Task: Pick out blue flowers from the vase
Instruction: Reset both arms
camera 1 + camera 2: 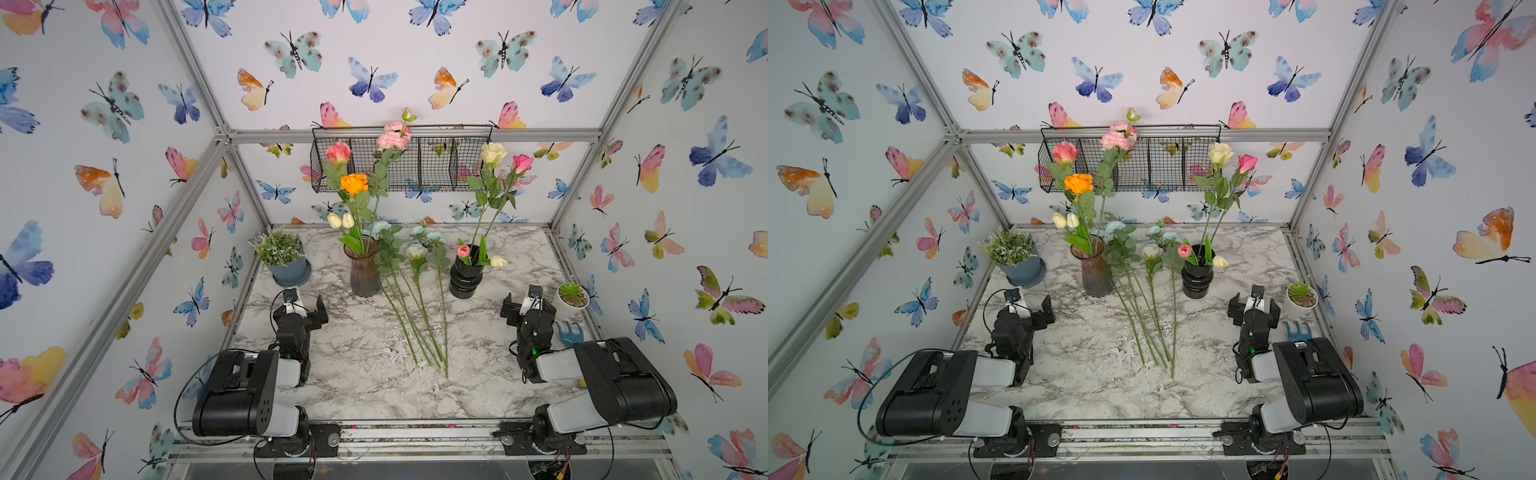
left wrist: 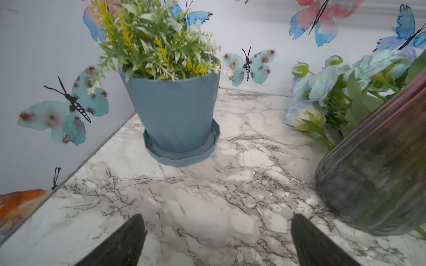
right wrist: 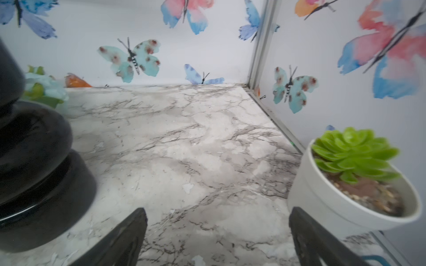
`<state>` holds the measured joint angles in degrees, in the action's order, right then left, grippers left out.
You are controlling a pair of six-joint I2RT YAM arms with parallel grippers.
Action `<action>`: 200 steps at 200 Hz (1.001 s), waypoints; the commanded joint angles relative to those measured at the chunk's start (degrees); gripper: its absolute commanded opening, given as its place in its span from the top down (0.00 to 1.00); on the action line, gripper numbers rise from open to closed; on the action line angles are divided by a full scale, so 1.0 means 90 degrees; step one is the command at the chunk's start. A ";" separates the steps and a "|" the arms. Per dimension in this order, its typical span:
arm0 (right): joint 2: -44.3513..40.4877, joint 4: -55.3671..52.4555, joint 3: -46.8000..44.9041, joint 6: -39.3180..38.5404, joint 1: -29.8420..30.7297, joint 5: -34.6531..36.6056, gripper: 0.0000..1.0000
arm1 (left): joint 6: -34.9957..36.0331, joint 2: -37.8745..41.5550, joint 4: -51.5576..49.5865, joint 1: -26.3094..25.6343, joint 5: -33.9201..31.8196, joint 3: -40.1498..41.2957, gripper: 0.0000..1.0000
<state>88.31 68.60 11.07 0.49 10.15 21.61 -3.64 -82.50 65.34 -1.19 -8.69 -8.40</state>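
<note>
Now the pale aqua-blue ruffled flowers (image 1: 415,251) lie flat on the marble-patterned tabletop (image 1: 357,353), between both vases. The ribbed smoky glass vase (image 1: 365,272) holds orange, pink and white blooms; the glossy black ridged vase (image 1: 466,278) holds cream and pink ones. The left gripper (image 1: 305,303) and right gripper (image 1: 528,308) sit spread wide, holding nothing.

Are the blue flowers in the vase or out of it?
Out. The blue flowers lie flat on the table, stems beside the glass vase.

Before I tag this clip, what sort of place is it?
Probably a lab test booth dressed as a flower-arranging corner: aluminium frame, butterfly-print walls, marble-look tabletop, a glass vase and a black vase of flowers.
</note>
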 commanded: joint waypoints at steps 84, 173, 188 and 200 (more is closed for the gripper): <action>0.0257 0.0445 0.0209 0.0012 -0.0103 -0.0379 0.02 | 0.0100 0.0222 -0.0073 0.0035 0.0292 -0.0219 0.02; 0.0247 0.0107 0.0357 0.0119 -0.0352 -0.0862 0.02 | 0.0092 0.0231 -0.0073 0.0035 0.0297 -0.0219 0.02; 0.0246 0.0187 0.0319 0.0108 -0.0357 -0.0845 0.02 | 0.0097 0.0226 -0.0073 0.0037 0.0292 -0.0219 0.02; 0.0246 0.0184 0.0321 0.0106 -0.0357 -0.0843 0.02 | 0.0098 0.0225 -0.0073 0.0035 0.0292 -0.0219 0.02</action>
<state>90.98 69.84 14.52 0.86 7.07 15.33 -3.38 -81.14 64.84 -1.13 -7.14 -10.07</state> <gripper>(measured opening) 0.982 0.984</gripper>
